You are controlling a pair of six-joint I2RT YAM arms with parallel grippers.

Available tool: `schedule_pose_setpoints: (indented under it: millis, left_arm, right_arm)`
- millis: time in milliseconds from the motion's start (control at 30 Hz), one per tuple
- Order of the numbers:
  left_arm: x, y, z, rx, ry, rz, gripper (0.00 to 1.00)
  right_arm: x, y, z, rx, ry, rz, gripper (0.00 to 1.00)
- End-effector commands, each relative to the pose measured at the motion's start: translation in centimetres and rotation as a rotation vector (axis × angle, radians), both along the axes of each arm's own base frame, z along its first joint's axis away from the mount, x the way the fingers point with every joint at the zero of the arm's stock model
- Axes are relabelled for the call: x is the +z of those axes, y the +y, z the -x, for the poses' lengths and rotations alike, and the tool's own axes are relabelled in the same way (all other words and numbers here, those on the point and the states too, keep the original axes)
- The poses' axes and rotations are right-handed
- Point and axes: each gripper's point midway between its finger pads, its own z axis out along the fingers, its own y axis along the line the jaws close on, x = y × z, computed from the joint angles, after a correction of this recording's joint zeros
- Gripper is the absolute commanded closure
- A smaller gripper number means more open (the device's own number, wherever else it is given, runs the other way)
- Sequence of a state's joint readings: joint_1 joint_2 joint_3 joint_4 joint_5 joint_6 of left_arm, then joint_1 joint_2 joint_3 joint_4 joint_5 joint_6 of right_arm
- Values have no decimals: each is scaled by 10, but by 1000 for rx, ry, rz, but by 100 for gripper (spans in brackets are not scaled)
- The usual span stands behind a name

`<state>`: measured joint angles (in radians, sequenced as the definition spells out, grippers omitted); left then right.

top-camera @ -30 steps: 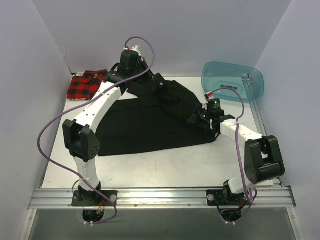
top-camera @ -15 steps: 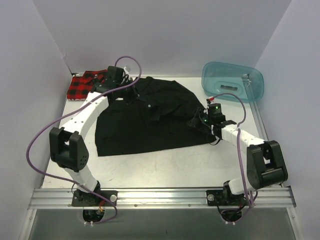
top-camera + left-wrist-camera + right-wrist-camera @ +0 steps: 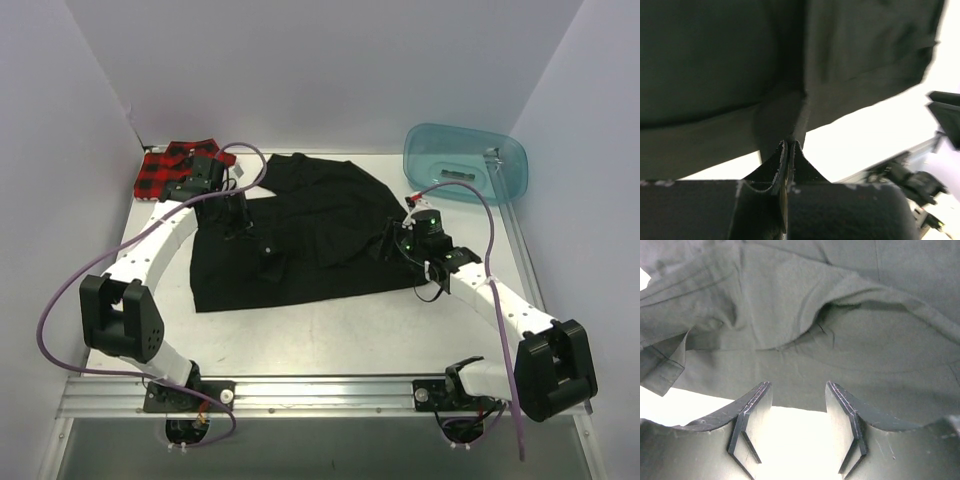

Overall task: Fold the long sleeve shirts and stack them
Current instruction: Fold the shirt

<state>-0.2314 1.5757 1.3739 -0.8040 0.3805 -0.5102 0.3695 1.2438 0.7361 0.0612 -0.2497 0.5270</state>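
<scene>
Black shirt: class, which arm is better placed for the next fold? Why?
Probably left: the left gripper is shut on the black shirt; the right gripper stands open at its hem, gripping nothing.

Robot lab cell: plain white enclosure walls (image 3: 330, 80), aluminium mounting rail (image 3: 330, 393), table (image 3: 330, 330).

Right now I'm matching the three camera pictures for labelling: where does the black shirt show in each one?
Top external: black shirt spread across mid-frame.
Left wrist: shirt fills the upper frame, a fold pinched in the shut left gripper.
Right wrist: shirt fills the upper frame, its edge inside the open right gripper.
Shared landmark: the white table, bright below the shirt's edge in all three.
</scene>
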Motion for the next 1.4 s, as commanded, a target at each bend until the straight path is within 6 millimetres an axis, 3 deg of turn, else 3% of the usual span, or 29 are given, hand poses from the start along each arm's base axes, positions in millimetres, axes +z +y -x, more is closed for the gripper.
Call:
schedule_pose_setpoints:
  millis: [0, 133, 267, 367, 433, 567, 633, 733, 767, 867, 900, 967, 1000, 1100, 1233, 1333, 1367]
  left_arm:
    - [-24, 33, 14, 15, 58, -155, 100]
    - [-25, 51, 24, 62, 88, -202, 98]
    - [-3, 61, 24, 108, 31, -231, 96]
    - [2, 66, 20, 133, 37, -223, 95]
    - [1, 65, 21, 154, 67, -180, 95]
    - [25, 40, 20, 144, 37, 21, 94]
    - [32, 39, 18, 150, 16, 34, 91]
    - [14, 54, 17, 200, 47, -19, 87]
    - [-1, 58, 20, 210, 82, -23, 85]
    - [-25, 73, 10, 267, 79, -51, 73]
    - [-37, 77, 12, 277, 91, -75, 55]
    - [-50, 90, 7, 314, 84, -129, 40]
    - [-57, 92, 11, 323, 96, -137, 22]
    - [-54, 102, 11, 370, 48, -172, 3]
    - [-50, 111, 23, 399, 6, -216, 3]
    - [-59, 104, 33, 386, 8, -221, 8]
    - [-73, 98, 41, 369, 34, -216, 10]
  right_arm:
    - [-6, -6, 9, 1, 12, 55, 53]
    - [-9, -5, 12, 7, 20, 60, 53]
    - [-11, -6, 12, 6, 21, 68, 53]
    - [-11, -6, 11, 4, 24, 67, 53]
    - [-11, -5, 11, 4, 26, 66, 53]
    - [-9, -7, 11, 3, 16, 73, 53]
    - [-10, -8, 12, -1, 18, 77, 53]
    - [-15, -8, 14, 2, 31, 77, 53]
    - [-16, -8, 13, -2, 34, 78, 53]
    - [-21, -7, 14, 3, 48, 81, 53]
    - [-24, -6, 14, 4, 57, 79, 52]
    - [-25, -4, 14, 1, 62, 72, 52]
    - [-26, -2, 14, 1, 62, 68, 52]
    - [-26, 1, 13, -9, 62, 46, 52]
    - [-31, 7, 13, -8, 74, 30, 52]
    - [-32, 12, 12, -4, 74, 20, 52]
    - [-33, 14, 12, -1, 77, 13, 52]
